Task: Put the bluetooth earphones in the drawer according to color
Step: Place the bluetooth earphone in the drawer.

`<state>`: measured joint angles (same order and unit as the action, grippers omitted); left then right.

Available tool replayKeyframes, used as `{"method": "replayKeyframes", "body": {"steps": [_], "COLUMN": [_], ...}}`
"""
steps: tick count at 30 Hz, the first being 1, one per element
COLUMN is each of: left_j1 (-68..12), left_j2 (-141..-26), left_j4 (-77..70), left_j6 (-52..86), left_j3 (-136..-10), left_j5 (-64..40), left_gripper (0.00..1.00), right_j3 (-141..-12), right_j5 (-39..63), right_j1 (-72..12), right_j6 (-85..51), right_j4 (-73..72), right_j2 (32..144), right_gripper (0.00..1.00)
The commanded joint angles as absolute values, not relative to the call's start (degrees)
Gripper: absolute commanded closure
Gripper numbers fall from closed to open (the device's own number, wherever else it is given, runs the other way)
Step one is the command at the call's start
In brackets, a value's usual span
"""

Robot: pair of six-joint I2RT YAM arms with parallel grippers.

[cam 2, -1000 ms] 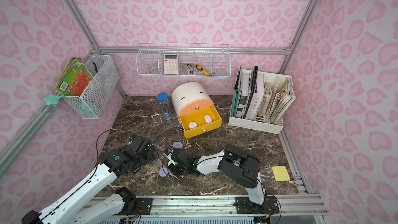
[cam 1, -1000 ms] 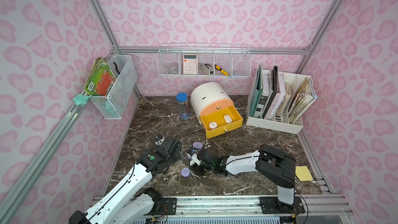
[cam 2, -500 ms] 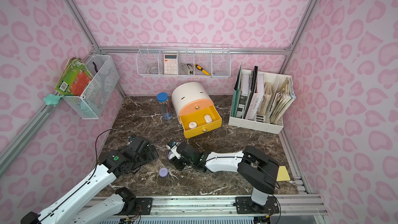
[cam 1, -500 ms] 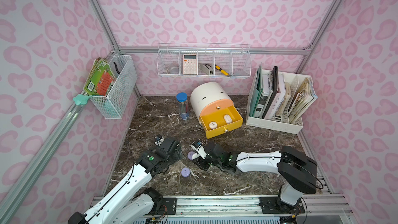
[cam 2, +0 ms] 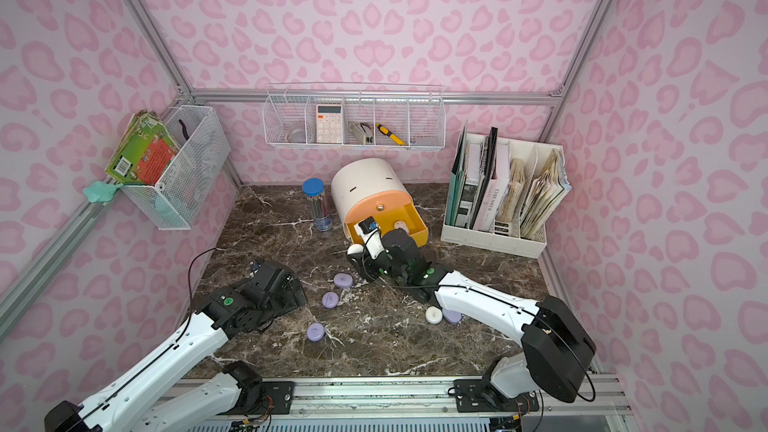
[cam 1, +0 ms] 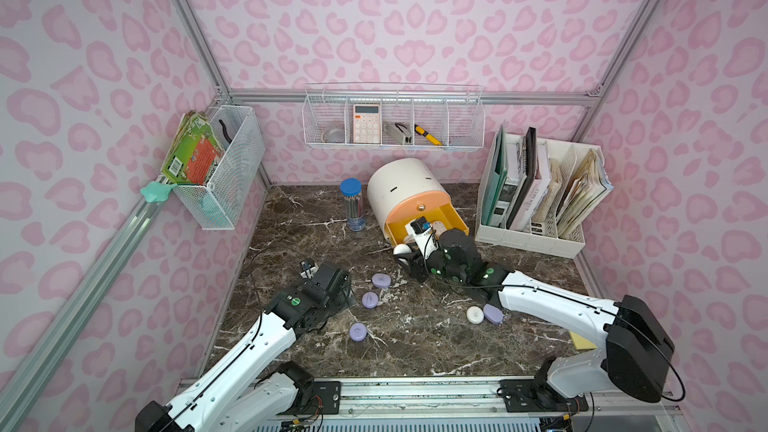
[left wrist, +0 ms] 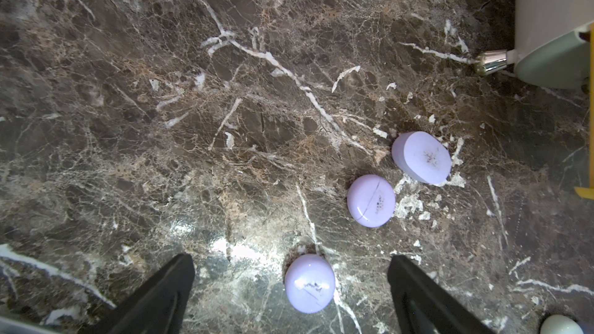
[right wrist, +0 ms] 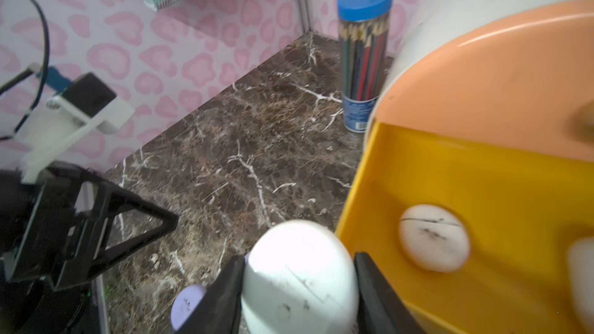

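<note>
Two white arms reach over the marble table (cam 1: 415,342). At the back stands the cabinet (cam 1: 399,184), its peach drawer (cam 1: 415,203) closed and its yellow drawer (cam 1: 446,218) pulled out. The grey-green drawer (left wrist: 553,65) shows only in the left wrist view, cut off at the edge. Near the cabinet, the file rack (cam 1: 536,238) holds folders; one spine carries letters, too small for me to read surely. The green booklet (cam 1: 189,155) in the side basket (cam 1: 232,184) shows a barcode. The pencil tube (cam 1: 352,205) has a blue label with blurred text.

The right gripper (right wrist: 299,260) is clamped on a white case (right wrist: 299,284), held just outside the front corner of the yellow drawer. Inside the drawer lies a second white case (right wrist: 434,237); beside it a blurred white shape is cut off. The left gripper (left wrist: 291,268) hangs low, jaws wide apart. One lilac case (left wrist: 308,284) lies between its fingers (left wrist: 160,293), untouched, and two other lilac cases (left wrist: 371,200) lie near it. A third white case (cam 1: 475,314) lies just beside a fourth lilac case (cam 1: 493,313), partly under the right arm. The marks on the cases are dark smudges that I cannot read.
</note>
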<state>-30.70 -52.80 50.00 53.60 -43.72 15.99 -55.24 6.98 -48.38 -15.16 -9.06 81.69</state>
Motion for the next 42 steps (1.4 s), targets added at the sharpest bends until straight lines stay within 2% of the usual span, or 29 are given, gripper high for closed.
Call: {"method": "replayKeyframes", "body": {"steps": [1, 9, 20, 26, 31, 42], "left_j1": [-30.6, -30.6, -30.6, -30.7, -30.6, -31.4], "left_j2": [-53.1, -53.7, -54.4, -54.7, -56.1, -56.4], "left_j4": [49.7, 49.3, 48.7, 47.7, 46.3, 42.1], "left_j6": [52.8, 53.0, 52.9, 52.6, 51.1, 50.9], "left_j3": [-44.2, -44.5, -44.7, -44.6, -45.1, -43.5], "left_j5": [16.1, 15.7, 15.0, 13.3, 9.6, 5.8], "left_gripper": [0.01, 0.01, 0.01, 0.01, 0.01, 0.01], "right_j3": [-57.0, -61.7, -67.6, -69.6, -69.5, -64.1], "right_j5": [8.5, 9.8, 9.3, 10.3, 12.5, 13.2], "right_j1": [-44.8, -35.0, -30.5, -30.2, -30.1, -30.0], "right_j6": [-14.8, -14.3, -12.8, -12.7, -13.4, -14.1], "right_j4": [-7.4, -4.5, -1.9, -1.3, -1.5, 0.2], "right_j2": [81.2, 85.2, 93.0, 95.3, 94.8, 85.0], "right_gripper": [0.52, 0.51, 0.48, 0.35, 0.26, 0.23]}}
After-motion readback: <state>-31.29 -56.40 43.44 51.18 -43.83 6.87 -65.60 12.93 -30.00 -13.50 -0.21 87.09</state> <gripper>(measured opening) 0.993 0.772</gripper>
